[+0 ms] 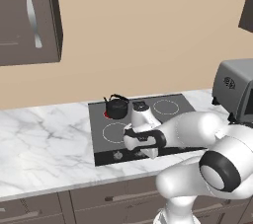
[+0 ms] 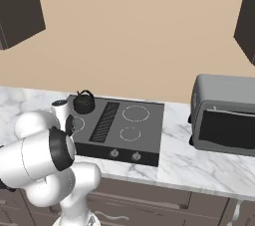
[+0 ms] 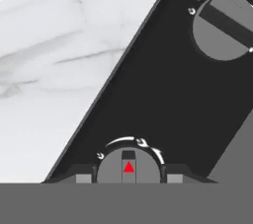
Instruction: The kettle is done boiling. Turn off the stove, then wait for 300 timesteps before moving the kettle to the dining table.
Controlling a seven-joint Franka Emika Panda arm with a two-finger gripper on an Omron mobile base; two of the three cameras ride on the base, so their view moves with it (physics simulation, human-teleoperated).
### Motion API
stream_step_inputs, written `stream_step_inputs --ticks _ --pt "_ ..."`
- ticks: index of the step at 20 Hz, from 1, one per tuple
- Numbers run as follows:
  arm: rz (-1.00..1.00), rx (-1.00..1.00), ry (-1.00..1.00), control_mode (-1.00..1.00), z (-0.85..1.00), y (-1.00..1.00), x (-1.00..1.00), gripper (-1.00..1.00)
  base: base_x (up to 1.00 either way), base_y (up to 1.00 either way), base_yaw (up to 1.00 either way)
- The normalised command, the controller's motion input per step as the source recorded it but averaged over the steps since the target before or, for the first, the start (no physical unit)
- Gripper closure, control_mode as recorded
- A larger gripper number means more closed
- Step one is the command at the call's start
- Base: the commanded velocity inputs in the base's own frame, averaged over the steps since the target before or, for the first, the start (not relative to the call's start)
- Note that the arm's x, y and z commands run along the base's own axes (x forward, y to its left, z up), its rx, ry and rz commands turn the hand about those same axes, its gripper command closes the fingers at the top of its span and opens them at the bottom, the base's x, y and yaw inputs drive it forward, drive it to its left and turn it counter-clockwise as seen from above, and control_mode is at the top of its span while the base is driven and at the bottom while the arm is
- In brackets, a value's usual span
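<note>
From the left base view, the kettle (image 1: pixel 117 107) is sitting on the back left burner of the stove (image 1: pixel 173 104), with a red glow showing under it at its left side. The white arm is bending low over the front of the stove, and its end effector (image 1: pixel 147 153) is reaching down to the front knob strip, just beside a knob (image 1: pixel 118 155). A grey toaster oven (image 1: pixel 238 90) is standing on the marble surface (image 1: pixel 44 139) to the right, and a dark wall cabinet (image 1: pixel 29 16) is hanging at upper left. From the right base view, the kettle (image 2: pixel 83 102) is resting at the stove's (image 2: pixel 144 128) back left corner, left of the ribbed vent strip (image 2: pixel 104 120); two front knobs (image 2: pixel 124 155) are showing, and the toaster oven (image 2: pixel 224 115) is standing well apart on the surface (image 2: pixel 194 165). In the hand view, the end effector (image 3: pixel 128 178) is sitting around a round knob (image 3: pixel 128 168) marked with a red triangle, a finger tip (image 3: pixel 83 178) on each side of it; whether they are pressing it I cannot tell. A second knob (image 3: pixel 222 25) is lying at upper right on the stove (image 3: pixel 158 104), beside the marble surface (image 3: pixel 59 55).
</note>
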Motion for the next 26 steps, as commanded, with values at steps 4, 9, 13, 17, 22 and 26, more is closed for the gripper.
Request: stream_step_inputs --ticks 4,9,13,17,22,26 --pt "-0.3 0.02 0.0 -1.0 0.0 0.0 0.0 1.0 0.0 0.0 0.0" --pt "-0.31 0.02 0.0 -1.0 0.0 0.0 -0.02 1.0 0.0 0.0 0.0" --pt "-0.31 0.02 0.0 -1.0 0.0 0.0 -0.05 1.0 0.0 0.0 0.0" --pt "-0.31 0.02 0.0 -1.0 0.0 0.0 -0.05 1.0 0.0 0.0 0.0" --pt "-0.31 0.01 0.0 -1.0 0.0 0.0 -0.07 1.0 0.0 0.0 0.0" --pt "-0.31 0.01 0.0 -1.0 0.0 0.0 -0.06 1.0 0.0 0.0 0.0"
